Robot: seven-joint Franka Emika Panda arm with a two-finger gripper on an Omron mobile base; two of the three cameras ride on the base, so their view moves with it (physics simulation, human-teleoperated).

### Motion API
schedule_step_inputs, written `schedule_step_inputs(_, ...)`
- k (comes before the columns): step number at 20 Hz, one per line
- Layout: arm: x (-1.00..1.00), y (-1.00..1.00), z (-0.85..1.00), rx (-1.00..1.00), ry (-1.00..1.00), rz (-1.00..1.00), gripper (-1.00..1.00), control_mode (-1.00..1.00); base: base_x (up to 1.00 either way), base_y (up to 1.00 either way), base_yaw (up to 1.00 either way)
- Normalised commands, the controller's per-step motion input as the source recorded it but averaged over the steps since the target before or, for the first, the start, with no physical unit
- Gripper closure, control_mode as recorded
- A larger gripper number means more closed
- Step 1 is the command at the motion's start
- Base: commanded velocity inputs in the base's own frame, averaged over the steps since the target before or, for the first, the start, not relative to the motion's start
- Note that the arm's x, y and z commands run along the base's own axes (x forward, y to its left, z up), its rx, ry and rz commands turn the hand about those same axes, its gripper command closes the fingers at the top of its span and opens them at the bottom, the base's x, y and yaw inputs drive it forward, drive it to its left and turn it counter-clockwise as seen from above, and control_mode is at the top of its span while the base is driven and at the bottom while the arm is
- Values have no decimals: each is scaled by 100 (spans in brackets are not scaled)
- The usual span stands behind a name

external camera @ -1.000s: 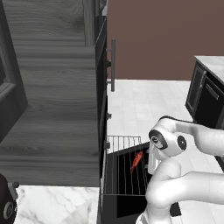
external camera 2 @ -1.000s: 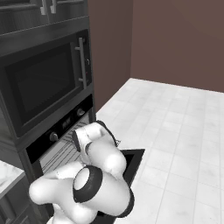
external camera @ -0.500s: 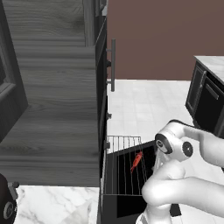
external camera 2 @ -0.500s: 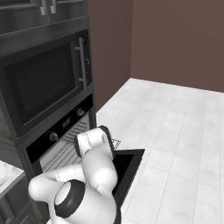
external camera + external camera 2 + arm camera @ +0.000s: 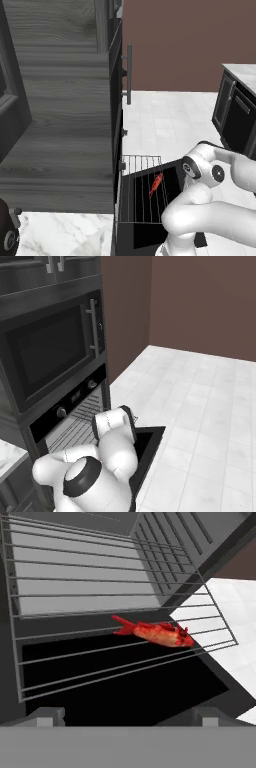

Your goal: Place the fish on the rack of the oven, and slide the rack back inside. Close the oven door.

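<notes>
The pincer (image 5: 125, 719) hangs with its jaws spread wide and nothing between them, poised above the near edge of the rack (image 5: 75, 637). The fish (image 5: 159, 633) lies on the rack's wires just ahead of the pincer and a little to one side, apart from both fingertips (image 5: 47, 716). The rack stands pulled out over the oven door (image 5: 150, 220), which lies folded down and open beneath it. Beyond the rack, farther from the pincer, the oven (image 5: 75, 421) cavity gapes.

base views flank, hand view over rack (image 5: 100, 607)
</notes>
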Motion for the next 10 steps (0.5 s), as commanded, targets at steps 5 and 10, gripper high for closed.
schedule_step_inputs(5, 1, -85, 8, 0, 4, 26, -100, -100, 0, 0, 0)
schedule_step_inputs(10, 25, -61, 1, 0, 0, 32, -100, -100, 0, 0, 0)
